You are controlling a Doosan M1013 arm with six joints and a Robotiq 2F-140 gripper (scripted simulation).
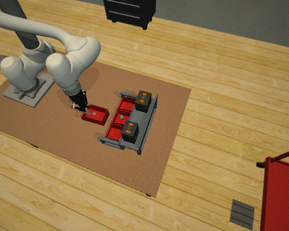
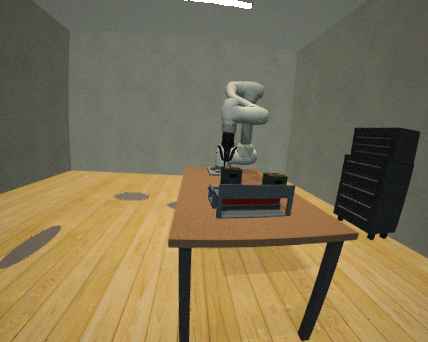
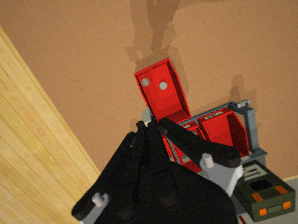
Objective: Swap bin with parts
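A red open bin (image 1: 100,117) (image 3: 166,103) stands on the table in front of the shelf, with two round grey parts visible inside in the wrist view. The grey shelf (image 1: 141,118) (image 2: 256,191) holds three red bins side by side: an end bin (image 1: 127,103) (image 3: 225,132), a middle bin (image 1: 117,116) and another end bin (image 1: 114,132). A small grey part (image 1: 121,117) shows in the middle one. My gripper (image 1: 87,111) (image 2: 225,163) (image 3: 148,114) is shut and empty, its fingertips together, above the end of the table bin farther from the shelf.
A green box (image 1: 144,101) (image 2: 274,179) (image 3: 265,192) and a dark grey box (image 1: 129,131) (image 2: 231,176) stand on the shelf's upper board, partly above the bins. A black drawer cabinet (image 1: 130,10) (image 2: 376,175) and a red cart (image 1: 284,196) stand away from the table.
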